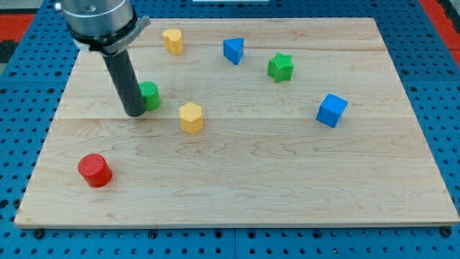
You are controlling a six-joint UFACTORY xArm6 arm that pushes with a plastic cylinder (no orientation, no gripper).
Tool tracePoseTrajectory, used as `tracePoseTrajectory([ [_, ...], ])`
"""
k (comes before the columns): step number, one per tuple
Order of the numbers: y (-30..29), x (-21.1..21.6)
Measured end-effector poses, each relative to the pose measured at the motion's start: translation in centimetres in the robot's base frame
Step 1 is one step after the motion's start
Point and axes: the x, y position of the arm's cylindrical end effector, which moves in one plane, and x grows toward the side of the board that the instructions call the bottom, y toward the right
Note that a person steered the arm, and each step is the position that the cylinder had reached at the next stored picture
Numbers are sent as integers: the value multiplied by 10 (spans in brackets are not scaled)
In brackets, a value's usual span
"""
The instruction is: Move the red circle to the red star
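No hand, only my tip (134, 113) touching green circle (150, 95), far from red circle (94, 170).

A green circle (150, 95) sits left of centre on the wooden desk (287, 180); two yellow blocks (172, 41) (191, 117) lie nearby; blue triangle (233, 50) and green star (280, 67) near the top; blue cube (331, 110) right.

The board (237, 165) is pale wood, smooth with a faint sheen and visible grain. The red circle (94, 170) and blue cube (330, 110) look like matt plastic. The rod (126, 80) is dark and matt beneath a shiny metal collar (97, 21).
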Motion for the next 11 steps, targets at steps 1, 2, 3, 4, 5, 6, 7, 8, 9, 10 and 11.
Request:
tracePoseTrajectory([
  [1,-6,-13],
  [2,5,102],
  [3,20,173],
  [4,-44,159],
  [5,-34,138],
  [6,-53,94],
  [7,-50,43],
  [8,-49,-32],
  [9,-60,-92],
  [10,-65,-65],
  [11,-89,-50],
])
